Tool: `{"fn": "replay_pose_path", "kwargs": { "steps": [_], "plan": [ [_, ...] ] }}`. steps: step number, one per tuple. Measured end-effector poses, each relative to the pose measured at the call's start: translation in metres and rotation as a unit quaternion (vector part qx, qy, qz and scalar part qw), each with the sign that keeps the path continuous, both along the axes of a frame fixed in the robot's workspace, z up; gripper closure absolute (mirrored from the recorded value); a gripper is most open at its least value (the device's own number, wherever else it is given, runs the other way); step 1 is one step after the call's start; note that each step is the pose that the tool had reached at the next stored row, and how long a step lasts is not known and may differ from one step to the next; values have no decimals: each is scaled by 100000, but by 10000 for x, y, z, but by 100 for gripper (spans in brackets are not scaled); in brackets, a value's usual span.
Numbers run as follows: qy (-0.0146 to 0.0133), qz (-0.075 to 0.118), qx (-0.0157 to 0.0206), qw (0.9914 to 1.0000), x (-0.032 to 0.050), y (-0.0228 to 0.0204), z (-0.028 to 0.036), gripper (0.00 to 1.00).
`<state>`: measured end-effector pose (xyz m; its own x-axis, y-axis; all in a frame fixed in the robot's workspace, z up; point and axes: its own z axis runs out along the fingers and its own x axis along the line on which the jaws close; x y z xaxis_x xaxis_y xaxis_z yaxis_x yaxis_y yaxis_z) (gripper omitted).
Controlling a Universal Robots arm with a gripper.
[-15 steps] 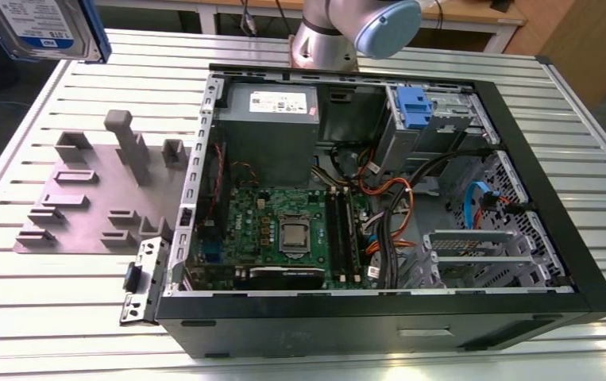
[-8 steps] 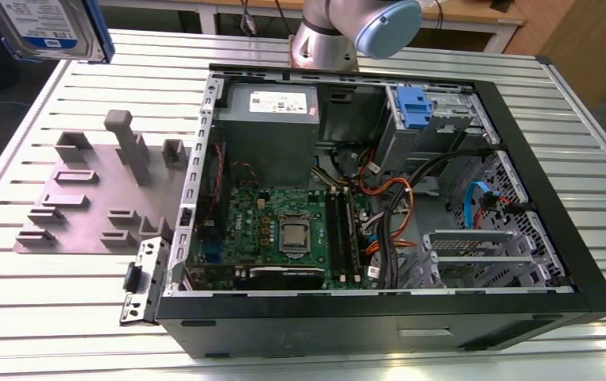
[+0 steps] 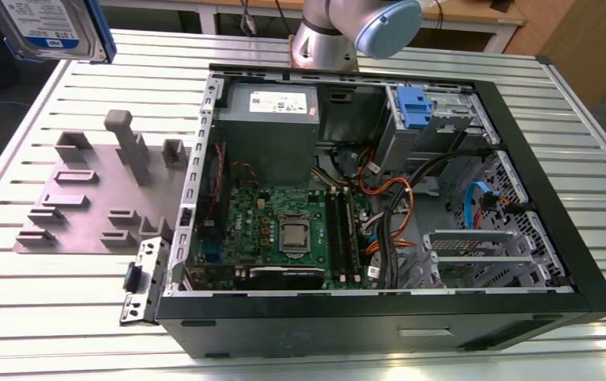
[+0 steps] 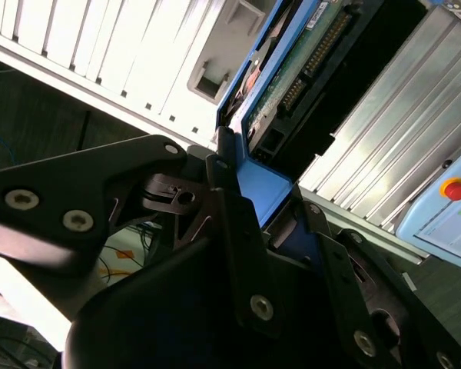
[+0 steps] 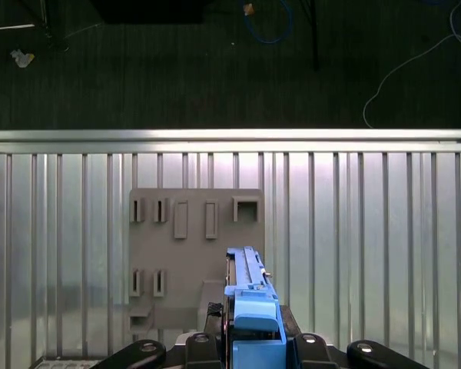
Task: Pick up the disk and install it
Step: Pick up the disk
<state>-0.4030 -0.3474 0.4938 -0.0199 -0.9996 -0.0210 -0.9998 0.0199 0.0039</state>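
the gripper [image 5: 252,344] is closed on the disk [image 5: 250,304], apparently gripping its blue bracket. the disk is held up over the grey plate [image 3: 90,202], beside the open computer case [image 3: 557,238].

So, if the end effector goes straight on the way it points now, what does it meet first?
Probably the grey fixture plate on the slatted table: in the first wrist view, the disk held in the end effector points at it. The gap between them is unclear.
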Motion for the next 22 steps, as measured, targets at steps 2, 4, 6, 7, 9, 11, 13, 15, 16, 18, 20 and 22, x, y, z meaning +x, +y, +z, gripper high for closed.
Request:
{"fn": "replay_pose_path", "kwargs": {
  "steps": [2, 4, 6, 7, 9, 11, 13, 15, 16, 18, 20, 22],
  "plan": [
    [3, 1, -2, 100000, 6, 0, 0, 64],
    [3, -3, -1, 100000, 13, 0, 0, 64],
    [-1, -3, 2, 100000, 19, 0, 0, 64],
    [-1, -4, 1, 100000, 22, 0, 0, 64],
    [2, -2, 0, 100000, 28, 0, 0, 64],
    [-1, -1, 2, 100000, 33, 0, 0, 64],
    [-1, -5, 1, 100000, 38, 0, 0, 64],
    [-1, -3, 1, 100000, 43, 0, 0, 64],
    [2, -3, 1, 100000, 45, 0, 0, 64],
    [0, -2, 1, 100000, 50, 0, 0, 64],
    [1, -2, 1, 100000, 55, 0, 0, 64],
    [-1, -3, 2, 100000, 59, 0, 0, 64]
  ]
}}
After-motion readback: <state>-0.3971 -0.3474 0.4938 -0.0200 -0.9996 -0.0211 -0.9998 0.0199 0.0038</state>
